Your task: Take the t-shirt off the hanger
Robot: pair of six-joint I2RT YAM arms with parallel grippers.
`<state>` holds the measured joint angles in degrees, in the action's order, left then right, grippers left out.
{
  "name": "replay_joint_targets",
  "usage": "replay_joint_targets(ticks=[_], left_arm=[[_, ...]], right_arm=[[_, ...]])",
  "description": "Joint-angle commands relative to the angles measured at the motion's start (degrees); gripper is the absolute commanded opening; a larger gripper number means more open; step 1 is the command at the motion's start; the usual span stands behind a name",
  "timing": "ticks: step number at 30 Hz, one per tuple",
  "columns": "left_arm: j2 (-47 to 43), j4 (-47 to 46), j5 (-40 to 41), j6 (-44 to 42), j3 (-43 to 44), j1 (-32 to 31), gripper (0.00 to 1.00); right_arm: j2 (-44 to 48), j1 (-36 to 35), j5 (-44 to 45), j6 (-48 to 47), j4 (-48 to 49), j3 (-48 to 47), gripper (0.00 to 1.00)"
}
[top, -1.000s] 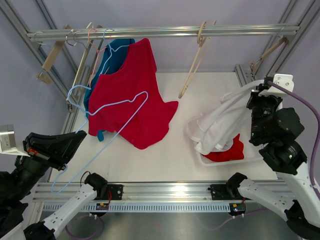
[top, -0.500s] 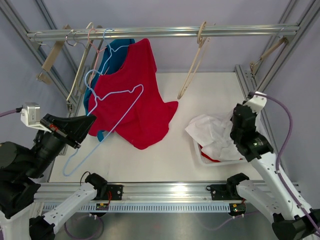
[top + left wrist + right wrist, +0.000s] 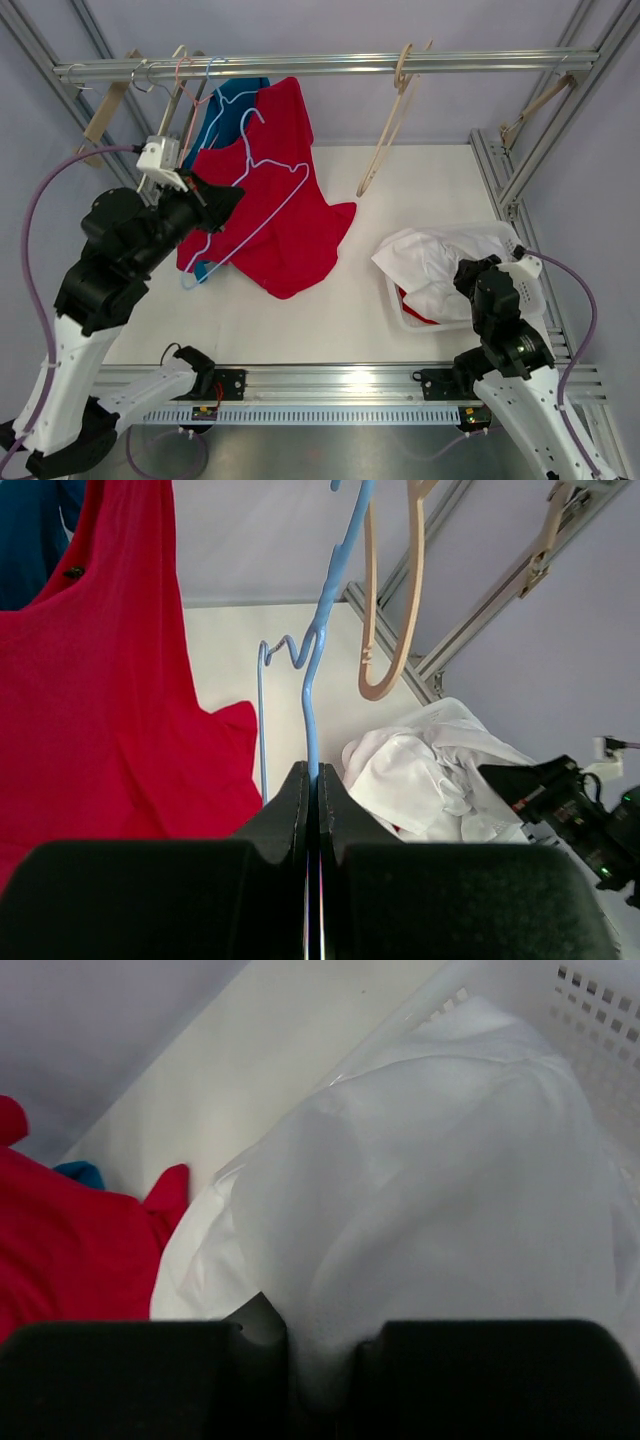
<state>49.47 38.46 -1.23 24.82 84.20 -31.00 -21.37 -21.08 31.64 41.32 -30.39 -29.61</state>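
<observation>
The crumpled white t-shirt (image 3: 430,262) lies in the white perforated plastic basket (image 3: 590,1000) by the right gripper (image 3: 322,1340), its fingers parted, so the left gripper (image 3: 312,780), clamped on the bare light-blue wire hanger (image 3: 309,715), likely need only rehang it.

Bare blue hanger (image 3: 308,720); white t-shirt (image 3: 440,265) in basket (image 3: 590,1010)

Big red shirt (image 3: 270,200) hangs off the metal rail (image 3: 470,62) around 11 o'clock, its bottom spilling toward the white table (image 3: 420,190), with a teal shirt (image 3: 230,105) tucked behind it. A bare wooden hanger (image 3: 385,130) dangles around 1 o'clock. White perforated basket (image 3: 590,1010) sits at 4 o'clock with some red cloth (image 3: 415,308) inside.
</observation>
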Motion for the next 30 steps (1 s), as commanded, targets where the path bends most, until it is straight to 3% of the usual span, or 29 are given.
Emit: replay_joint_targets(ticks=[1,4,5,8,17,30], left_arm=[[4.0,-5.9,1.0,-1.2,2.8,-0.3,0.0],[6.4,-7.9,3.4,-1.7,3.6,-2.4,0.0],[7.7,-8.4,5.3,-2.5,3.9,-3.3,0.0],[11.3,-9.9,9.0,-3.8,6.2,-8.4,0.0],[21.4,-17.6,11.3,-8.4,13.8,-12.2,0.0],[41.0,-20.3,11.6,-11.1,30.3,-12.2,0.0]], right_arm=[[4.3,0.2,-3.4,5.9,-8.8,-2.7,0.23],[7.5,0.2,-4.2,4.7,-14.5,-7.6,0.36],[9.0,0.3,-4.7,4.0,-15.4,-9.0,0.56],[10.2,0.3,-6.3,1.1,-18.9,-14.2,0.92],[9.9,0.3,-13.9,-5.5,-20.1,-23.9,0.94],[9.9,0.3,-26.9,-8.4,-11.8,-19.0,0.96]])
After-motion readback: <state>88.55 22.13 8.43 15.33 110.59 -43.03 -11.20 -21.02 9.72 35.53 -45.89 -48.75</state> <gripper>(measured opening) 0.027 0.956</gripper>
